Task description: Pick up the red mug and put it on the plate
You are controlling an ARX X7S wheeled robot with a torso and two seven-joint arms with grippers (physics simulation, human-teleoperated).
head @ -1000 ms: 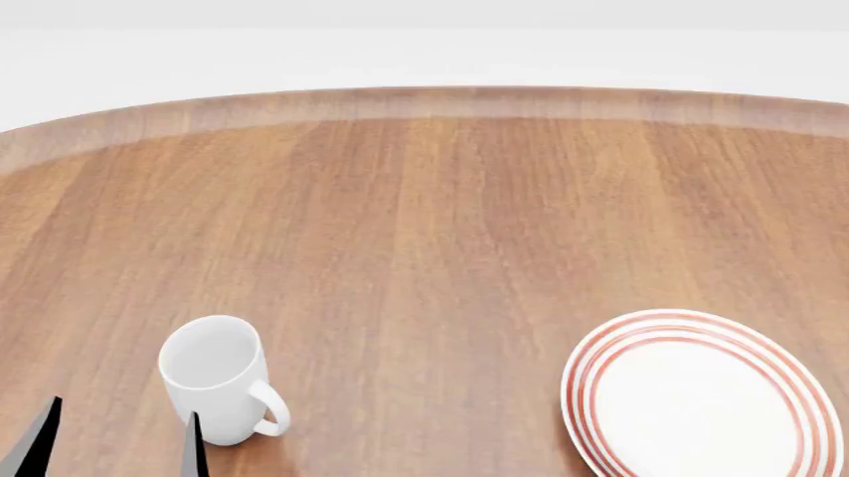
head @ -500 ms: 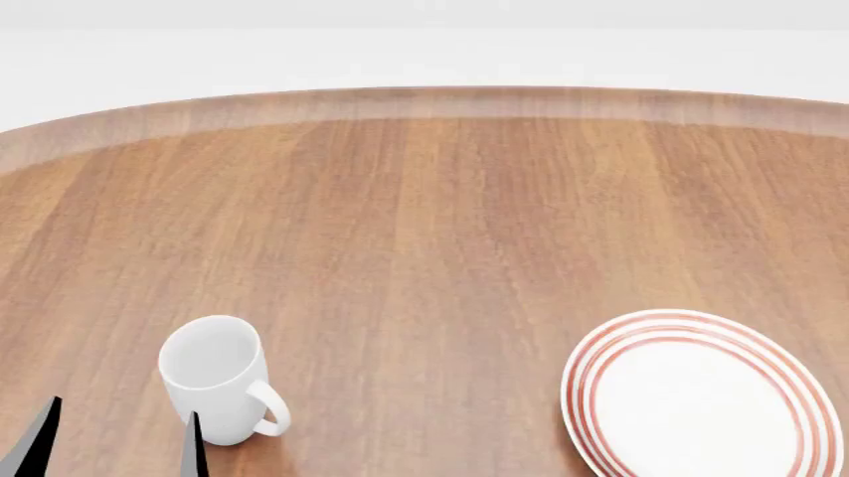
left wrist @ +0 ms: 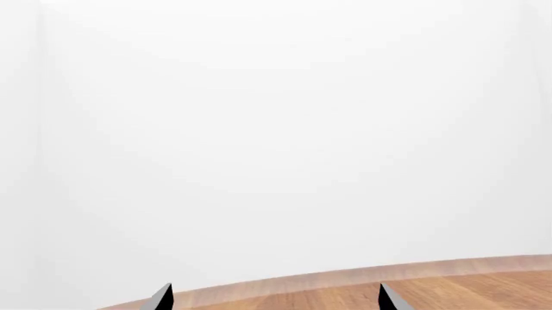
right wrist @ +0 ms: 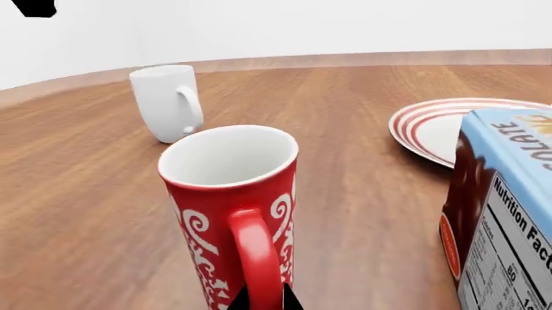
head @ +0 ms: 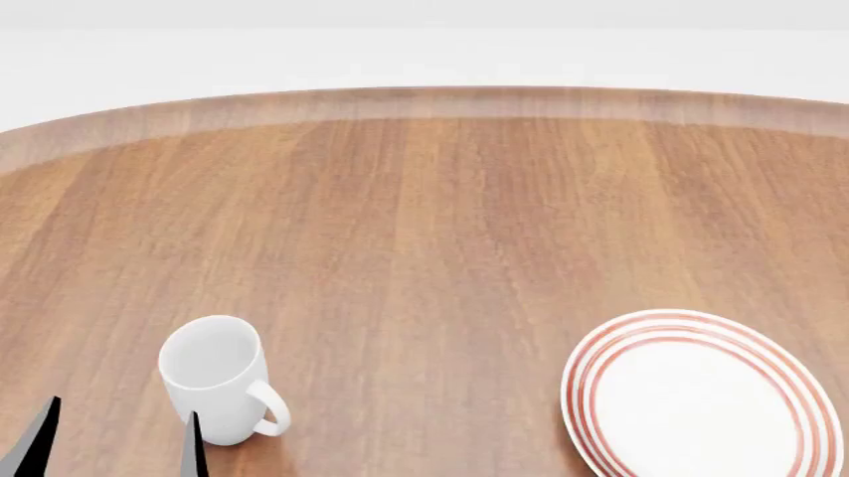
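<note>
Left wrist view: two dark fingers point(left wrist: 160, 298) stand spread over the wooden desk point(left wrist: 448, 294) edge, nothing between them.

Head view: the left fingers show at 7 o'clock beside the white mug point(head: 217, 378); the plate point(head: 703, 397) lies at 4 o'clock.

Right wrist view: the red mug point(right wrist: 233, 210) stands upright, its handle pinched between the right fingers point(right wrist: 264, 299). A carton point(right wrist: 505, 213) reads "Nutrition Fac" and "OLATE".

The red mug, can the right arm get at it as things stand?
Probably yes. In the right wrist view the red mug stands upright right before the right end effector, handle toward it, nothing between; the carton stands beside.
</note>
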